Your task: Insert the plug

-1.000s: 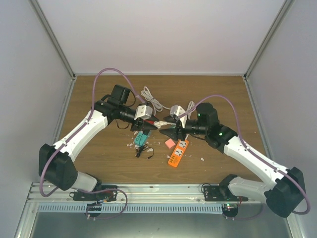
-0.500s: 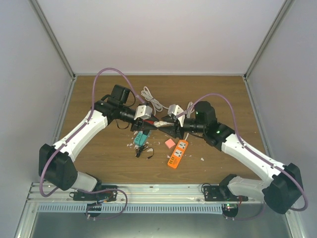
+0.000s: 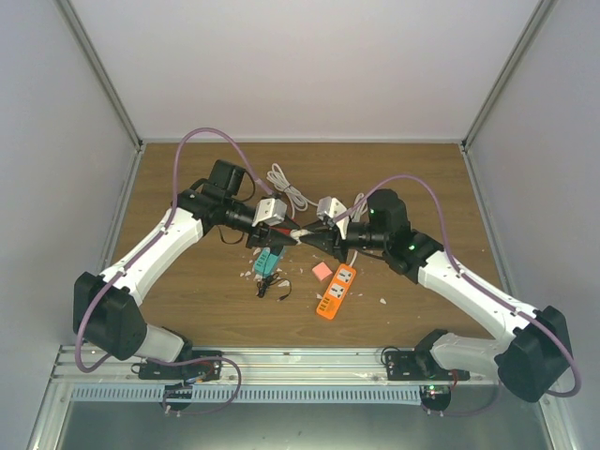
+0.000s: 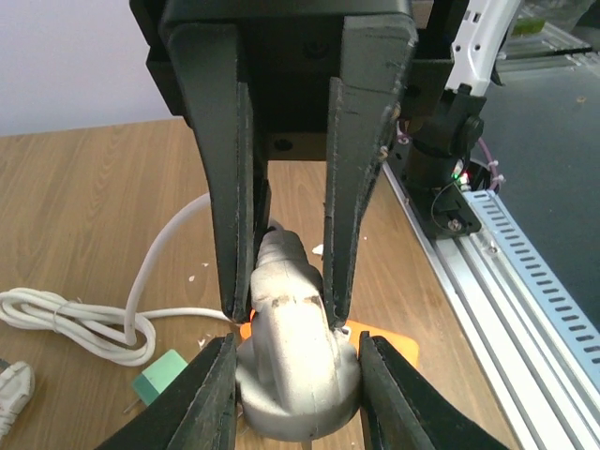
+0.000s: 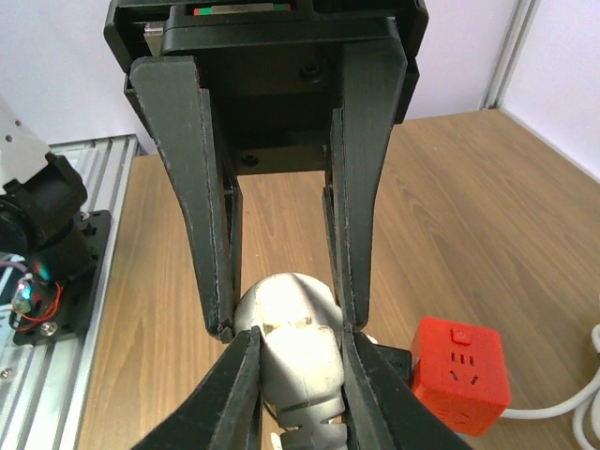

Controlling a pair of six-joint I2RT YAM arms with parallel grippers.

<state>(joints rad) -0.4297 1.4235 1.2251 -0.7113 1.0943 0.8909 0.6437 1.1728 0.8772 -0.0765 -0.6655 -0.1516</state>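
Observation:
The white plug (image 3: 302,234) hangs in the air above the table's middle, held from both sides. My left gripper (image 3: 292,233) is shut on its round head; in the left wrist view its fingers (image 4: 234,272) pinch the plug (image 4: 295,366) by the round head. My right gripper (image 3: 313,238) comes from the opposite side, and its fingers (image 5: 214,281) press on both flanks of the plug (image 5: 291,361). The orange power strip (image 3: 336,291) lies on the wood below and to the right. Its corner (image 4: 422,339) shows under the plug.
The plug's white cable (image 3: 286,187) is coiled behind the grippers. A teal block (image 3: 267,262), a pink piece (image 3: 322,271) and a small black cable lie beneath them. A red cube socket (image 5: 461,375) sits close by. White crumbs dot the wood.
My right gripper moved left up to the plug and closed its fingers onto the ribbed neck. The left gripper kept its hold and did not move.

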